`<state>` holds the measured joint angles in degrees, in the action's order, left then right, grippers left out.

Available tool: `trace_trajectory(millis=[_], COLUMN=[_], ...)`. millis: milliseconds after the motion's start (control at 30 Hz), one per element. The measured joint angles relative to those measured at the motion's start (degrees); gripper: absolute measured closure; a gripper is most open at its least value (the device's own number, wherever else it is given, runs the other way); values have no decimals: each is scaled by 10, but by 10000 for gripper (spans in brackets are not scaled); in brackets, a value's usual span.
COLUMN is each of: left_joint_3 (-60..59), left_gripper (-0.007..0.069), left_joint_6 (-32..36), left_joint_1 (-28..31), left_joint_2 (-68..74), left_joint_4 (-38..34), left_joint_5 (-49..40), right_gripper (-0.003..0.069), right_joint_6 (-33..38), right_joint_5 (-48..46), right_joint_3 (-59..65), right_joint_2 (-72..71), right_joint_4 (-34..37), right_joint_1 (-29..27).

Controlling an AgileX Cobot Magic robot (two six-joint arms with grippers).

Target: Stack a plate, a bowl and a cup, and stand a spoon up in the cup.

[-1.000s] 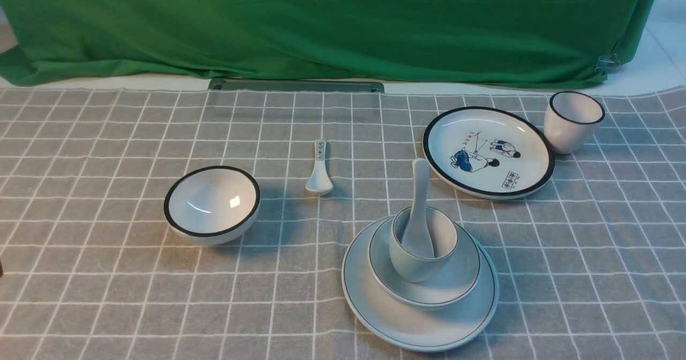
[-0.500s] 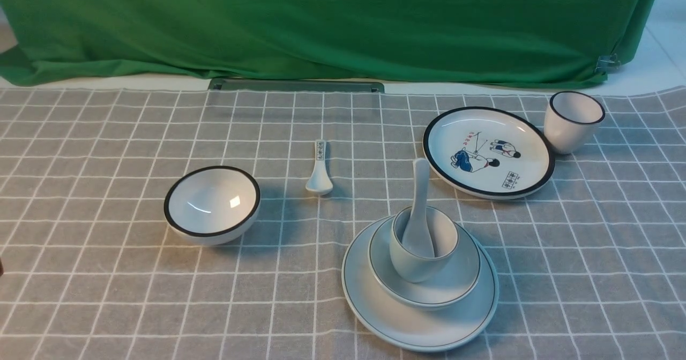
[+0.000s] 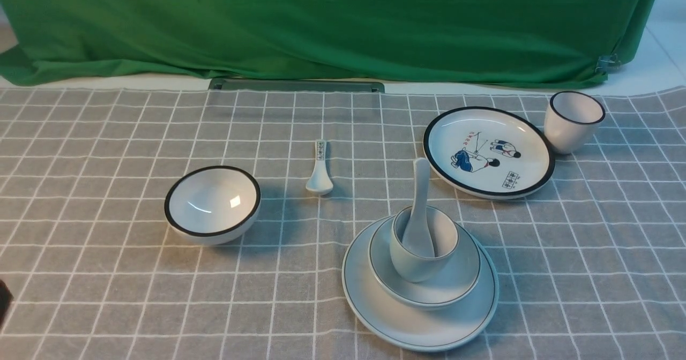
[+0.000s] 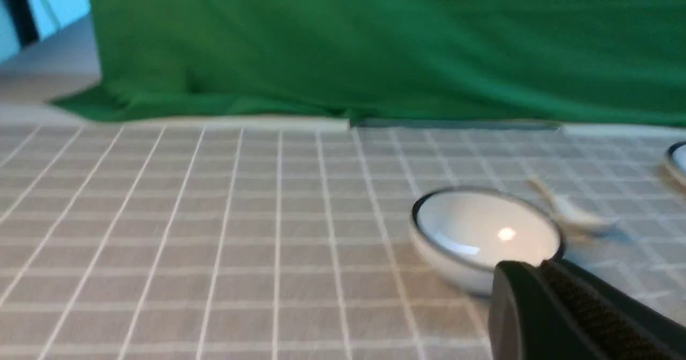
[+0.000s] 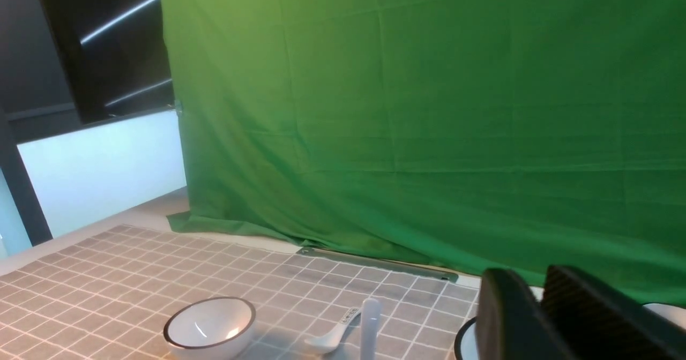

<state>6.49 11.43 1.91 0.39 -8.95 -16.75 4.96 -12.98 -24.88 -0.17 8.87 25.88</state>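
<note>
Spoon (image 3: 418,210) is standing in cup (image 3: 423,250), nested in bowl (image 3: 426,274) on plate (image 3: 420,317). Glazed ceramic looking rigid, slick, chippable; handle is the likely hold. Left gripper (image 4: 541,274) is sitting pressed together, empty; right gripper (image 5: 541,295) is showing a narrow gap, empty.

Bright, even light across the front view, and everything reads crisp. A small hot glint sits inside the black-rimmed bowl (image 3: 213,204), and soft shadows fall to the right of the dishes on the checked cloth (image 3: 107,188). The left wrist view is smeared with motion blur: grid lines soft, the small spoon (image 4: 568,212) streaked, the left gripper (image 4: 541,295) a dark out-of-focus mass. In the right wrist view the green backdrop (image 5: 429,108) glows evenly, and the right gripper (image 5: 536,306) looms blurred.
</note>
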Motion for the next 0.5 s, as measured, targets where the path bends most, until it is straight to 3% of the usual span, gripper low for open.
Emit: trace_trajectory(millis=[100,500], left_joint_3=[-63,-69], left_gripper=[613,613], left_joint_6=[-13,-16], left_joint_1=[11,11], left_joint_2=[-3,-3], left_joint_4=[14,63], left_joint_5=[2,37], right_gripper=[503,477], right_joint_6=[0,0], right_joint_5=[-1,-1], right_joint_3=[0,0], right_joint_2=[0,0], right_joint_4=[0,0], right_joint_1=[0,0])
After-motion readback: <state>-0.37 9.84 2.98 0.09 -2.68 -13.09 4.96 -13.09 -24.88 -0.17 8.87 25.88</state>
